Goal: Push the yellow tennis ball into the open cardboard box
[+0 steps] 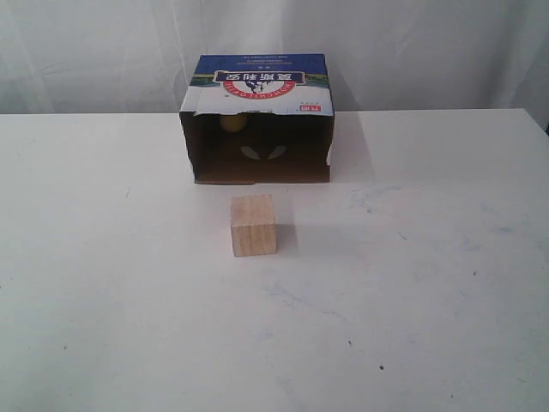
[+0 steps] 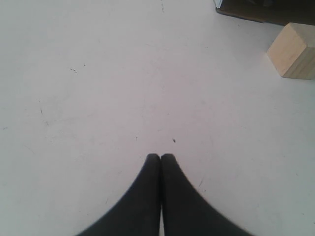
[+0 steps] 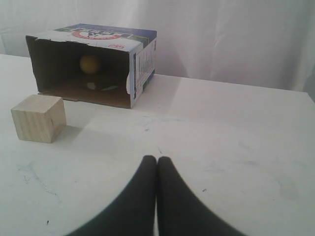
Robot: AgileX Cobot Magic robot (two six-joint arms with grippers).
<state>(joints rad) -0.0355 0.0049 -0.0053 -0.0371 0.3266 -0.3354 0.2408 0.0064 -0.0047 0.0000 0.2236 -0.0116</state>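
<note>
The open cardboard box [image 1: 257,81] lies on its side at the back of the table, its dark mouth facing the front. The yellow tennis ball [image 1: 232,123] sits deep inside it, toward the back left; the right wrist view shows the ball [image 3: 90,63] in the box [image 3: 142,56] too. Only a corner of the box [image 2: 256,12] shows in the left wrist view. My left gripper [image 2: 160,156] is shut and empty over bare table. My right gripper [image 3: 156,159] is shut and empty, well apart from the box. Neither gripper appears in the exterior view.
A pale wooden cube [image 1: 253,225] stands on the white table [image 1: 103,257] just in front of the box mouth; the same cube [image 3: 39,118] shows in the right wrist view and the cube [image 2: 294,50] in the left. White curtains hang behind the table.
</note>
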